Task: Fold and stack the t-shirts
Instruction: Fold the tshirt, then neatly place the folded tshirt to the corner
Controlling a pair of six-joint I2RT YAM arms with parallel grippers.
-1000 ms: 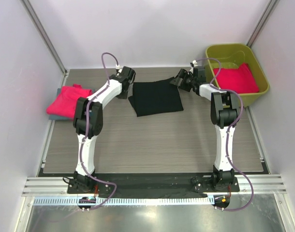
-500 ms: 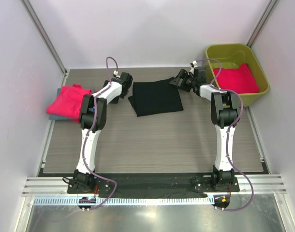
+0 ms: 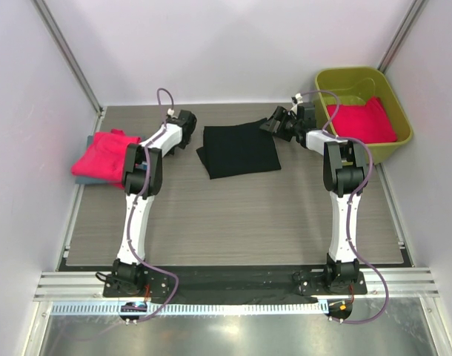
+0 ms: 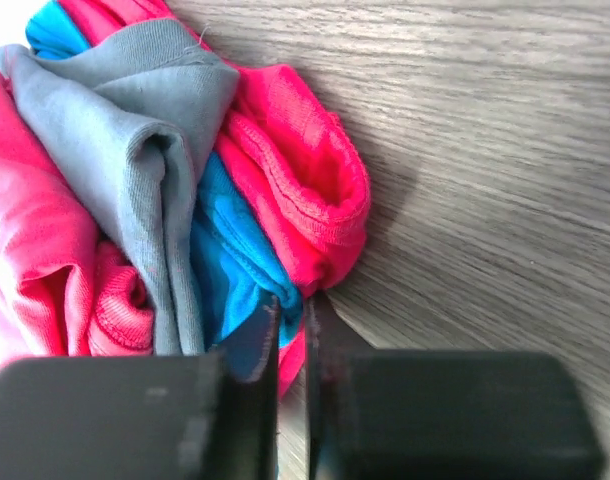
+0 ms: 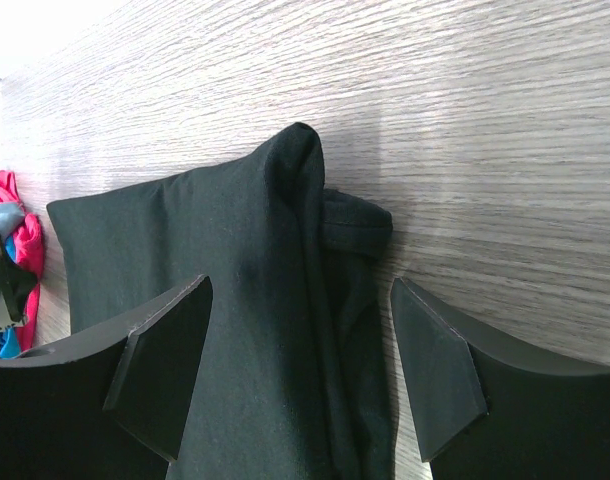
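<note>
A folded black t-shirt (image 3: 239, 150) lies at the table's far middle. My right gripper (image 3: 269, 124) is at its far right corner. In the right wrist view it stands open (image 5: 302, 283), fingers on either side of the black t-shirt's (image 5: 235, 300) bunched edge and not pressing it. At the far left is a stack of t-shirts (image 3: 100, 154), hot-pink on top. My left gripper (image 3: 175, 137) sits between the stack and the black shirt. Its jaws are shut to a thin slit (image 4: 290, 305), tips pointing at the stack's pink (image 4: 305, 180), blue (image 4: 220, 260) and grey (image 4: 125, 130) folds. The edge of the blue and pink cloth is pinched.
An olive-green tub (image 3: 400, 111) stands at the far right corner with a hot-pink t-shirt (image 3: 363, 121) in it. White walls and metal rails close in the table on the left, right and back.
My left gripper has moved left, away from the black t-shirt toward the pink stack, and its jaws have closed. The right arm has not moved.
</note>
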